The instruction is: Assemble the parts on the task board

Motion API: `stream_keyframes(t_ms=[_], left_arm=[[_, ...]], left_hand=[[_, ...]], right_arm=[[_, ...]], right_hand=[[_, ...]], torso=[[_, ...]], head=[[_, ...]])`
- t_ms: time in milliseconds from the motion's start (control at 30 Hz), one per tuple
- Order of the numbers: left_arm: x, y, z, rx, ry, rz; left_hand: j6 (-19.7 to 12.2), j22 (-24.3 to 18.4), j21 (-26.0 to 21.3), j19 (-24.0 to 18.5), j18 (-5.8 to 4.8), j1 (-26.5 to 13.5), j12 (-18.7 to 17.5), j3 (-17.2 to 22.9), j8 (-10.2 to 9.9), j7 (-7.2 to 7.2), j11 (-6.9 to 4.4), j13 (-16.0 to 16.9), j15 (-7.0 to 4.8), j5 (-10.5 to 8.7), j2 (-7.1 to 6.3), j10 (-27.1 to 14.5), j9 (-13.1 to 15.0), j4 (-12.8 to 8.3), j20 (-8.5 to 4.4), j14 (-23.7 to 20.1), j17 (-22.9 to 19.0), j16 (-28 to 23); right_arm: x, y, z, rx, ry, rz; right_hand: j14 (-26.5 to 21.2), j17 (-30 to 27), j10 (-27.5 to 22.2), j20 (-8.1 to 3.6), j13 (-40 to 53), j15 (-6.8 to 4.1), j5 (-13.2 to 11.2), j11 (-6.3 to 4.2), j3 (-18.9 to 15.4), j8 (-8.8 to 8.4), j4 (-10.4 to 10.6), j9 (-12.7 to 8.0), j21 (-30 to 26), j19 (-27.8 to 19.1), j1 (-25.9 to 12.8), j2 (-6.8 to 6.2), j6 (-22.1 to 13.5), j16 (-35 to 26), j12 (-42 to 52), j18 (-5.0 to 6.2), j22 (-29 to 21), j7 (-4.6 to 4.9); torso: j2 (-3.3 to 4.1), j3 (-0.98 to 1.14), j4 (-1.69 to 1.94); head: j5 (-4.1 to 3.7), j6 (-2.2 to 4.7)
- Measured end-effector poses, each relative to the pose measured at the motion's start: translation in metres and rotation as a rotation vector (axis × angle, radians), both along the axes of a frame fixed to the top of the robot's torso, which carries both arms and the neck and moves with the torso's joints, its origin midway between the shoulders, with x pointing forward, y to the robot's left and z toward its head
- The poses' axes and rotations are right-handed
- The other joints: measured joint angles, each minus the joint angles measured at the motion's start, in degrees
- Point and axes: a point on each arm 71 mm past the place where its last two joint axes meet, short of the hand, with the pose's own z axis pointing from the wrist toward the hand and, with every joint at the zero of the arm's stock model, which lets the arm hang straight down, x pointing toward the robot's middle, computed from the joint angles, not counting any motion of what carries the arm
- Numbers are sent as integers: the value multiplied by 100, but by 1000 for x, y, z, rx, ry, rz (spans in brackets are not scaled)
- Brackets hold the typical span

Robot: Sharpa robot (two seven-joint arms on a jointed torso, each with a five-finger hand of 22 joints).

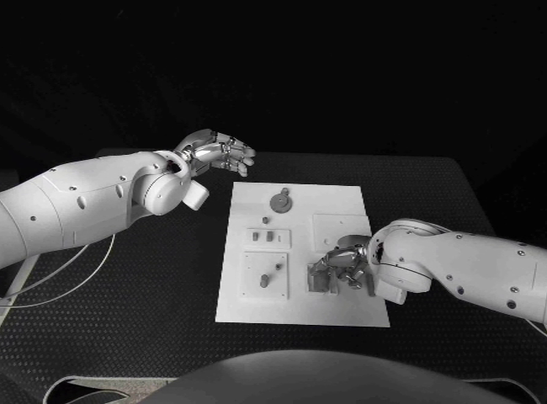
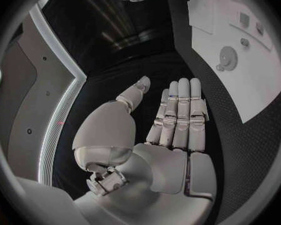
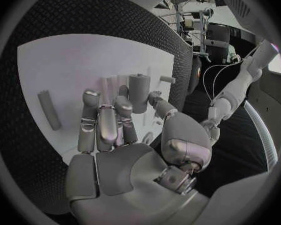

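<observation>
Your white rectangular task board [image 1: 300, 313] lies mid-bench [image 1: 140, 320], long axis running away from the robot. Right robot hand [image 1: 342, 266] hovers over its near-right section among small grey parts [image 3: 139, 92]; whether it grips one, you cannot tell. Left robot hand [image 1: 220, 152] hovers beyond the board's far-left corner, fingers straight, holding nothing.

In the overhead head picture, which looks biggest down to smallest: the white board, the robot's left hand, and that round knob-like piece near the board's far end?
1. Task board, by far the largest.
2. Left hand, held open above the table and so nearer the camera, which may enlarge it.
3. Round part, the smallest.
</observation>
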Motion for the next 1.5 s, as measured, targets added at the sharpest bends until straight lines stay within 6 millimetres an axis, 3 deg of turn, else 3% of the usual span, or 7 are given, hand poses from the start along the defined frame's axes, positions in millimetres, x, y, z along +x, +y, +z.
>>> stream_keyframes(t_ms=[100, 233, 333, 1500], left_arm=[[0, 0, 0, 0, 0, 0], [0, 0, 0, 0, 0, 0], [0, 0, 0, 0, 0, 0], [0, 0, 0, 0, 2, -1]], left_hand=[[0, 0, 0, 0, -1, 0, 0, 0, 0, 0, 0, 0, 0, 0, 0, 0, 0, 0, 0, 0, 0, 0], [0, 0, 0, 0, -2, -22, 0, 13, 0, 0, 0, 0, 0, 0, 22, 0, 0, 13, 0, 0, 1, 0], [0, 0, 0, 0, -4, -21, 0, 13, 0, 0, 0, 0, 0, 0, 21, 0, 0, 13, 0, 0, 5, 0], [0, -1, 0, 0, -41, -20, 0, 12, 0, 0, 0, 0, 0, 0, 20, 0, -1, 12, 0, 0, 8, -22]], right_arm=[[0, 0, 0, 0, -4, -1], [0, 0, 0, 1, -16, -5], [1, 0, 0, 3, -26, -9], [0, 2, 1, -6, -34, 6]], right_hand=[[-8, 5, -24, 0, 0, 8, 0, 11, 23, -1, 23, 0, 0, 0, 0, 0, -2, 0, 0, 0, 0, 0], [-10, 44, -24, 1, 17, 8, 0, 11, 21, -6, -87, 6, 0, -1, 137, 175, -2, 0, 45, 0, 0, -1], [-10, 53, -24, 1, 25, 9, 0, 11, 6, -6, -108, 24, 0, -1, 149, 214, -3, 0, 51, 0, 0, -1], [-18, 5, 11, 11, -20, 21, 0, -2, -21, 10, -135, 45, 0, -11, 60, 75, 17, 0, 51, 0, 0, -45]], torso=[[0, 0, 0], [0, 0, 1], [0, 1, 1], [-3, -1, 1]], head=[[-1, 0], [-5, -1], [-4, -1], [3, -1]])
